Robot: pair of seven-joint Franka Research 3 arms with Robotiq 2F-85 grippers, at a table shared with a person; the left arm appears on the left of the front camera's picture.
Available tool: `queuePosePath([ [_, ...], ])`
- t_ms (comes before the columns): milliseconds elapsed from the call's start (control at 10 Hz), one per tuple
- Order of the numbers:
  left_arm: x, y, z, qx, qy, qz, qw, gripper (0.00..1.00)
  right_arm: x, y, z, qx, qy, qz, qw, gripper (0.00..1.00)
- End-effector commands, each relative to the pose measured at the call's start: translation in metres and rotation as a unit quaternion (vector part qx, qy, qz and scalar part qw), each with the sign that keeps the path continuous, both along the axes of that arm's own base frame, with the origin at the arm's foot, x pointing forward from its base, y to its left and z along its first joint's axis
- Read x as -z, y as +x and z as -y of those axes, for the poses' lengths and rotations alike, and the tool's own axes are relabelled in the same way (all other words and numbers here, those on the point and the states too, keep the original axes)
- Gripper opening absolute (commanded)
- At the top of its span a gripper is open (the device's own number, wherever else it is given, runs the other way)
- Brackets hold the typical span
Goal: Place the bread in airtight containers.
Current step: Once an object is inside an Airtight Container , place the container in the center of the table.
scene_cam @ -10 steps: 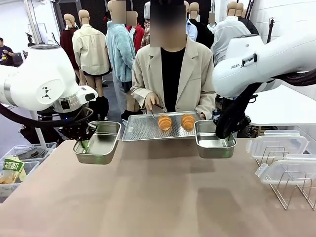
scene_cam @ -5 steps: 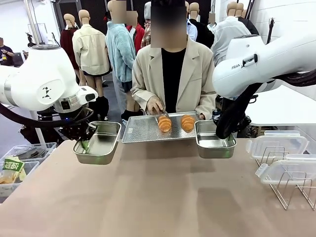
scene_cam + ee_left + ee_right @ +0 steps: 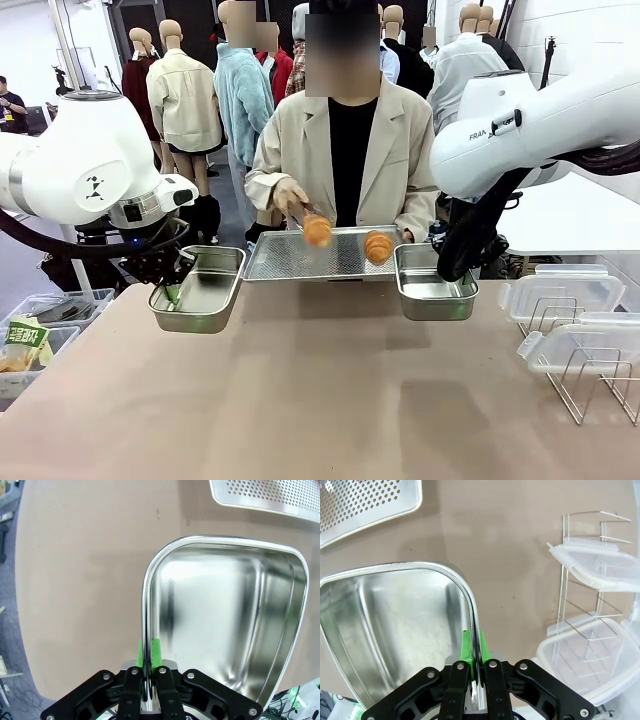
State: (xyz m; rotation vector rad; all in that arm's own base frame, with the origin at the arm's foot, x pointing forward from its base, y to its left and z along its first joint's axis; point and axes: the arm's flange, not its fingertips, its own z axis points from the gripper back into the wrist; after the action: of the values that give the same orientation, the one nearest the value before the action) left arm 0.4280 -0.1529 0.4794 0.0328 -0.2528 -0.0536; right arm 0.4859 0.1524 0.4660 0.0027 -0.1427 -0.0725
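At the brown desk (image 3: 320, 400) in a crowded room, left gripper (image 3: 148, 650) jaws clamp the left container (image 3: 220, 610), right gripper (image 3: 473, 647) the right container (image 3: 395, 615).

A plain brown surface (image 3: 320, 400) spans the lower half, from 3 through 6 to 9 o'clock. A white wall (image 3: 590, 30) stands at 1 o'clock. At 8 o'clock, just beside the surface's edge, clear bins (image 3: 70, 300) sit on a grey floor (image 3: 28, 280).
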Motion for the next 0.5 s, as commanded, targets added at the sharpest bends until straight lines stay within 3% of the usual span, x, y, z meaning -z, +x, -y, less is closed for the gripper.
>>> queuePosePath([
  [0, -0.0041, 0.0007, -0.0016, 0.003, 0.007, 0.006, 1.0, 0.0, 0.0009, -0.0039, 0.0014, 0.003, 0.003, 0.012, 1.0, 0.0],
  [400, -0.0041, 0.0007, -0.0016, 0.003, 0.007, 0.006, 1.0, 0.0, 0.0009, -0.0039, 0.0014, 0.003, 0.003, 0.012, 1.0, 0.0],
])
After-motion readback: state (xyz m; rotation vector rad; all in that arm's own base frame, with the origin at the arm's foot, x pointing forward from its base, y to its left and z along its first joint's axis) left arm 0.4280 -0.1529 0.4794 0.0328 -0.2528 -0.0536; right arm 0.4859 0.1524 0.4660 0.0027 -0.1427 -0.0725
